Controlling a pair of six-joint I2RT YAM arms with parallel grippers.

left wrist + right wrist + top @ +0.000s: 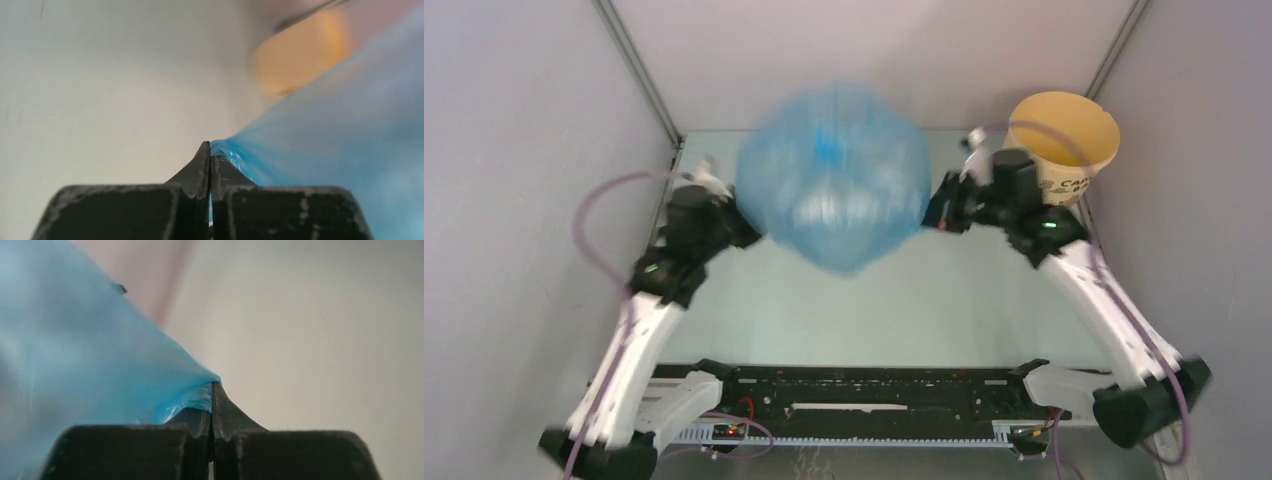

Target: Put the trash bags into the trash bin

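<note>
Ballooning between the two arms, the light-blue trash bag hangs above the tabletop toward 12 o'clock in the overhead view, its outline smeared by motion blur. The left tool is clenched on a pinch of film at the bag's 9 o'clock edge. The right tool is clenched on the opposite edge at 3 o'clock. Each wrist view shows blue plastic bunched between the closed jaws. The pale yellow trash bin stands at 2 o'clock in the far right corner, just behind the right wrist and apart from the bag.

The film looks nearly weightless, limp and glossy, so it probably catches air and billows rather than following a quick move. It is likely slippery in a thin pinch and could stretch or tear if the arms pull hard apart. Gathered edge folds, as held now, seem the safest hold, since several layers give the jaws more to bite. Being wider than the bin's mouth, the bag would likely need collapsing before it fits.
</note>
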